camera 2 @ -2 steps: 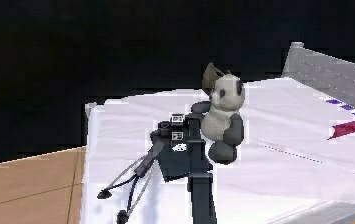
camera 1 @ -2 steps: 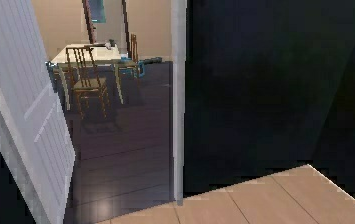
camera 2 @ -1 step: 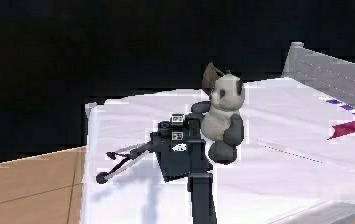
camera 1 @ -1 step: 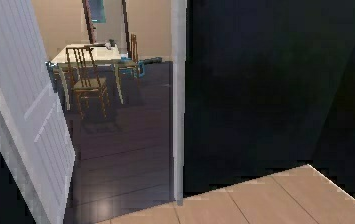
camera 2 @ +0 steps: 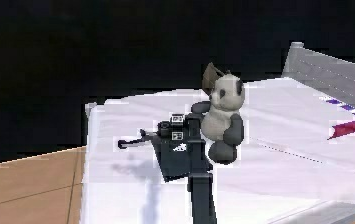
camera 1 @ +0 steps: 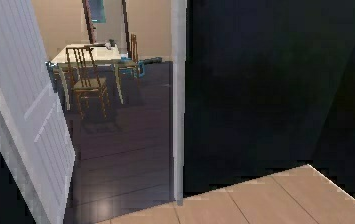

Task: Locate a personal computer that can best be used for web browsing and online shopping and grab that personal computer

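Through a doorway in the forward view a light dining table stands in the far room. A small grey-blue thing sits on its far side, too small to name. In the arm side view my arm rises from the bottom edge. The gripper points toward the view's left above a white bed. Only bare bedcover lies behind the fingers, so it holds nothing. A panda plush toy sits on the bed just right of the gripper's body.
A white door stands ajar at the forward view's left, and a pale door frame is at the middle, beside a dark wall. Wooden chairs ring the table on dark flooring. Light wood floor borders the bed, and a white rail edges its right.
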Motion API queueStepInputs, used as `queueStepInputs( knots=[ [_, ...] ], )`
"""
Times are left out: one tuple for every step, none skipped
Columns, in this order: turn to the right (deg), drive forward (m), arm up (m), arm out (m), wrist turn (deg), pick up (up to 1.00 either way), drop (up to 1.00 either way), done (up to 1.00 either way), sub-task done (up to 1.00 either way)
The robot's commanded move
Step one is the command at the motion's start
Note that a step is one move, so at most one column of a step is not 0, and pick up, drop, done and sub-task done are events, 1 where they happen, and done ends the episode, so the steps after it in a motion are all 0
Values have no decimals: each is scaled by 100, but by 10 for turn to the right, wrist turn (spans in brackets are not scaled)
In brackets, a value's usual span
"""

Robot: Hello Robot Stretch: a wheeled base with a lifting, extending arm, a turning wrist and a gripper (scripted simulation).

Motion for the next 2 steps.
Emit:
queueStepInputs(
  knots=[
    [0,0,0,0,360,0,0,0,0],
    [0,0,-30,0,0,0,0,0,0]
  ],
)
